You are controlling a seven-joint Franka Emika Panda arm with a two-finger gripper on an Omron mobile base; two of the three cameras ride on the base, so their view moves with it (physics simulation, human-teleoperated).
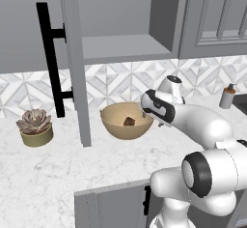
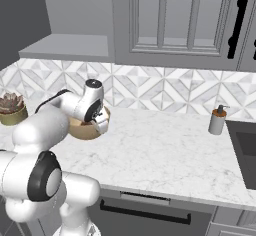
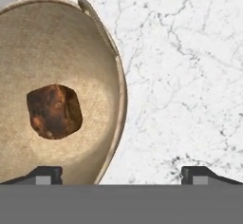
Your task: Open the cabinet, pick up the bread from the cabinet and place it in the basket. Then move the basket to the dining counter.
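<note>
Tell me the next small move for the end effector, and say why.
Probably lower the open end effector onto the basket's rim and close. The bread already lies in the basket, and the rim runs between the two fingertips in the hand view, so carrying the basket comes next.

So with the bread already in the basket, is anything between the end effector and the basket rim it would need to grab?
Nothing visible. The end effector is open right above the basket, its fingertips straddling the near rim in the hand view. The bread lies in the basket's bottom, away from the rim, with bare marble counter beside it.
</note>
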